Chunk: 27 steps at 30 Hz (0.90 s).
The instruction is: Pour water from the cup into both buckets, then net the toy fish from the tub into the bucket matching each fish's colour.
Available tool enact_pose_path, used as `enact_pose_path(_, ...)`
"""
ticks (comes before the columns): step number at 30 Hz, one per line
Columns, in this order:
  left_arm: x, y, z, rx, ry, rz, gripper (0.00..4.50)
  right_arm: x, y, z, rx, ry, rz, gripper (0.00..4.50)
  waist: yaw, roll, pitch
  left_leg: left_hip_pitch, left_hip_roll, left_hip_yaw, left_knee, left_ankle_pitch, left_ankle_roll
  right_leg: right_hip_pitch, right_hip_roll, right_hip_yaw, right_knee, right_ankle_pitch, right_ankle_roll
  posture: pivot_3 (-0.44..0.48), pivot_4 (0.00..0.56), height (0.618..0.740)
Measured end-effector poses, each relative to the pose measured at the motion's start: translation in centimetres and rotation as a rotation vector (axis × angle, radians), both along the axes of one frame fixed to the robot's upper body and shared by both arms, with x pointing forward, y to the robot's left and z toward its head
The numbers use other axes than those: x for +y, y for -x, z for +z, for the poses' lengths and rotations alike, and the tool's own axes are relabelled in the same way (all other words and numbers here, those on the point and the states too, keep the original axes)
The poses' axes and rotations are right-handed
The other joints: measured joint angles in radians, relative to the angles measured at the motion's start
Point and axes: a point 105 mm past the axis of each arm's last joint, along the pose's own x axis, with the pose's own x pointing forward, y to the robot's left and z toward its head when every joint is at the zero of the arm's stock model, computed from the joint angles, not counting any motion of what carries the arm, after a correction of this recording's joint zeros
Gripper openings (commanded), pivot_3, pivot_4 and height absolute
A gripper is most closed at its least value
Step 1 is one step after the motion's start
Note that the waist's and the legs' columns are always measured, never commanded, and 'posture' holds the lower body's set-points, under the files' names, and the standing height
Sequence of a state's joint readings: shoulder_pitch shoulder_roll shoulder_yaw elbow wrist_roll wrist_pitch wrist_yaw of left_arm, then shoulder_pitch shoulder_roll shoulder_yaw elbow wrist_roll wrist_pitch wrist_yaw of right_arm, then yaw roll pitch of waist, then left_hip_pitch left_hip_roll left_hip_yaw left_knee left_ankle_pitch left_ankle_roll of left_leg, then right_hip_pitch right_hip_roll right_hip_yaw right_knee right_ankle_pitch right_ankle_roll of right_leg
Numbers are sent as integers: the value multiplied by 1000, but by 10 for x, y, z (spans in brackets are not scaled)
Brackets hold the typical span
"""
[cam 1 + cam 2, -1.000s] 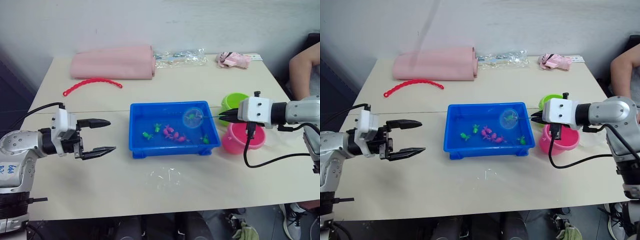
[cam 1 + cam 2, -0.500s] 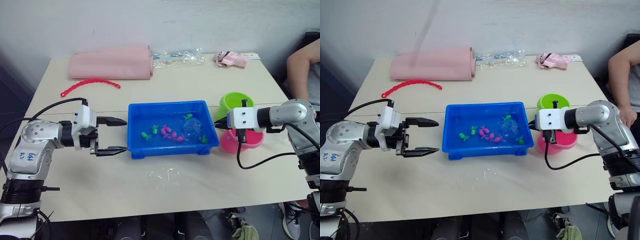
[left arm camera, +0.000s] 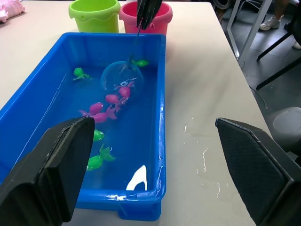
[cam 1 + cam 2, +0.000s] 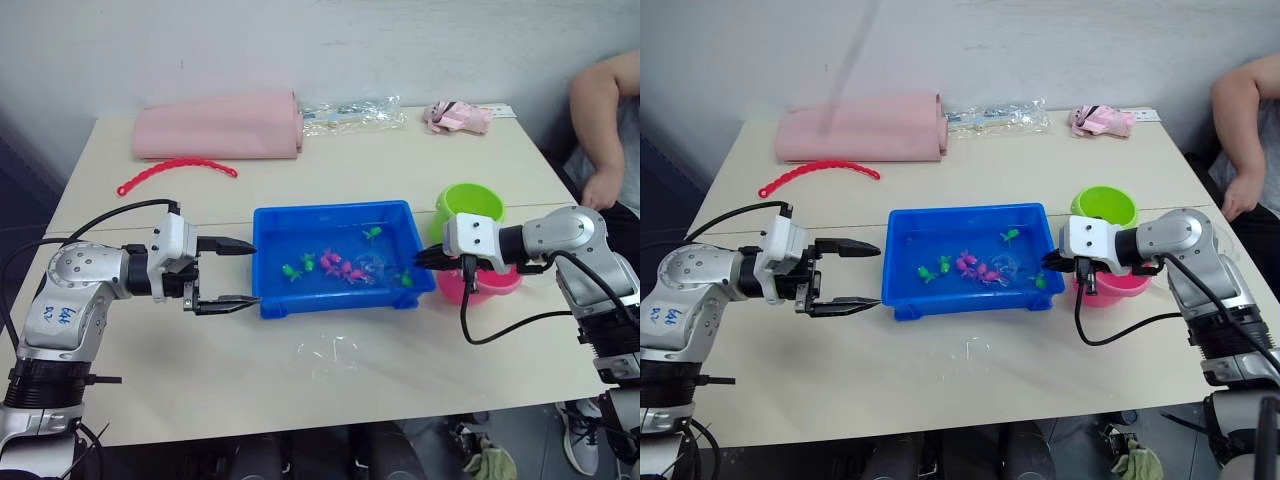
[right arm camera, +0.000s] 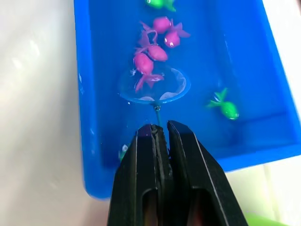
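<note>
Tub (image 4: 268, 296): bright blue, centre of the left eye view, on the tan table (image 4: 400, 350); holds water and toy fish.

Toy fish: pink cluster (image 4: 340, 267) mid-tub; green ones at (image 4: 291, 268), (image 4: 372, 232) and (image 4: 405, 279).

Net (image 5: 155, 84): hoop lowered into the tub's water, a pink fish (image 5: 143, 66) lying across its rim; thin handle running back to the right gripper.

Right gripper (image 5: 160, 131): right of centre in the head views, at the tub's right-hand end; fingers pressed together on the net handle.

Left gripper (image 4: 237, 273): left of centre, just beside the tub's left wall; fingers (image 4: 232, 246) spread wide, holding nothing.

Green bucket (image 4: 470, 207): centre right, beyond the right gripper, near the tub's far right corner.

Pink bucket (image 4: 490, 285): touching the green one on its near side, partly behind the right arm.

Spilled water (image 4: 318, 355): lower centre, on the table in front of the tub.

Upper frame: folded pink cloth (image 4: 220, 125); red beaded strip (image 4: 175, 169); clear plastic wrapper (image 4: 355, 112); small pink fabric item (image 4: 458, 116).

Person's arm (image 4: 600, 130): upper right edge.
</note>
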<state>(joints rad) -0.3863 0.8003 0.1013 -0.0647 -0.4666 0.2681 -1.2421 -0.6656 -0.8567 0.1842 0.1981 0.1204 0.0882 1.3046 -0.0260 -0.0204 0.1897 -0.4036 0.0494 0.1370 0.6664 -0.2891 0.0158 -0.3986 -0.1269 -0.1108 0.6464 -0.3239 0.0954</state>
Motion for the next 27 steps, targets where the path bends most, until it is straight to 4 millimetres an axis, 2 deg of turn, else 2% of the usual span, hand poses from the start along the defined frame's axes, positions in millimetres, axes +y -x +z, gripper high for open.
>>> enact_pose_path(8, 0, -1, 0, -9, 2, 7, 4477, -13, 7, -2, 120, -176, -102, 0, 1, 0, 0, 0, 0, 0, 0, 0, 0, 0, 0, 0, 0, 0, 0, 0, 150, 740)
enact_pose_path(15, -1, -2, 1, -20, 16, 10, 4477, -22, 12, 6, 137, -291, -125, 0, 1, 0, 0, 0, 0, 0, 0, 0, 0, 0, 0, 0, 0, 0, 0, 0, 150, 740)
enact_pose_path(21, -13, -10, 11, -18, 111, 1, 4477, -36, 24, 34, 54, -428, -139, 0, 6, 0, 0, 0, 0, 0, 0, 0, 0, 1, 0, 0, 0, 0, 1, 0, 150, 740)
enact_pose_path(25, -22, -13, 19, -1, 181, -12, 4477, -49, 37, 40, 36, -454, -182, 0, 20, 0, 0, 0, -1, 0, 0, 0, 1, 1, 0, 0, 0, 0, 1, 0, 150, 740)
enact_pose_path(27, -29, -16, 27, 10, 235, -24, 4477, -64, 47, 43, 11, -467, -241, 0, 28, 0, 0, 0, -1, 0, 1, 0, 1, 1, 0, 0, -1, 1, 1, 0, 150, 740)
